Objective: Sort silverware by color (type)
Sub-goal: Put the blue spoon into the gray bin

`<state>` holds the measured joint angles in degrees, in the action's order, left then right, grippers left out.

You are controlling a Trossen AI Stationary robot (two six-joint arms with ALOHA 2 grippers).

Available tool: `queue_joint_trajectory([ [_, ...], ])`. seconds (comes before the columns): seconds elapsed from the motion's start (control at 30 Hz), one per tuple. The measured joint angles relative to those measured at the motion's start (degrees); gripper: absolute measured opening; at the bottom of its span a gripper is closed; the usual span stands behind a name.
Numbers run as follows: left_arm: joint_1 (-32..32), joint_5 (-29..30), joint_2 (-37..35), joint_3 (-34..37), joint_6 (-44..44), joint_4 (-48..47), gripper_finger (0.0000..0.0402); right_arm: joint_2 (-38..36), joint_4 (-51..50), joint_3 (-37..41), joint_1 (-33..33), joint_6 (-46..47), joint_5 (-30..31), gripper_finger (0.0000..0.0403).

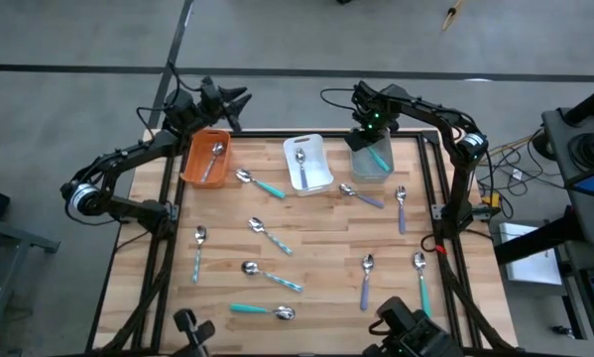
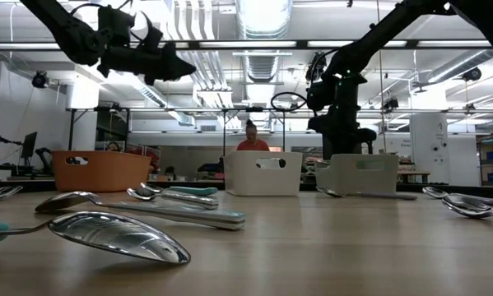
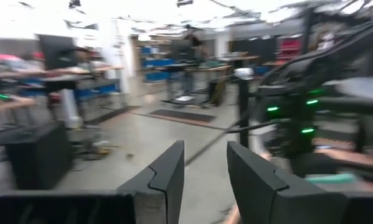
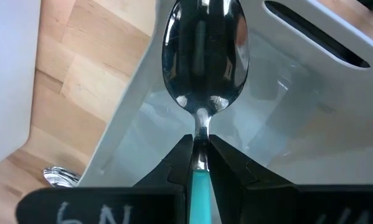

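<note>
A: What is hard to read from my station?

B: In the high view the right gripper [image 1: 373, 134] covers the far part of the grey bin [image 1: 371, 169], so I cannot see what else lies in it. The left wrist view is blurred; beyond its fingers [image 3: 164, 180] I make out only the room.

A: Containers and contents?

B: The orange bin [image 1: 193, 159] at 11 o'clock holds one plain metal spoon [image 1: 213, 159]. The white bin [image 1: 317, 164] at 12 o'clock holds another spoon [image 1: 300, 163]. The grey bin sits at 1 o'clock.

A: The hands?

B: My right gripper is pinched on the teal-handled spoon [image 4: 205, 56] at its neck, the bowl hanging over the grey bin's interior, the handle between the fingers. My left gripper [image 1: 239, 97] hovers beyond the table's far edge, fingers narrowly parted, holding nothing.

A: The rest?

B: The remaining silverware [image 1: 272, 238] lies scattered from the table's centre toward 6 o'clock.
</note>
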<state>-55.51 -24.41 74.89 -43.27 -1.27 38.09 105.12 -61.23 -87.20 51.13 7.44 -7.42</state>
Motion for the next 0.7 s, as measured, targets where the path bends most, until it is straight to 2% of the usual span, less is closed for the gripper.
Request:
queue_joint_trajectory([
  [0.27,1.2,-8.1,0.0,0.0,5.3,0.0,0.0103,0.0,-2.8,0.0,0.0,-2.0,0.0,0.0034],
  [0.7,1.9,-8.1,0.0,0.0,4.4,0.0,0.0103,0.0,-2.2,0.0,0.0,-0.6,0.0,0.0034],
])
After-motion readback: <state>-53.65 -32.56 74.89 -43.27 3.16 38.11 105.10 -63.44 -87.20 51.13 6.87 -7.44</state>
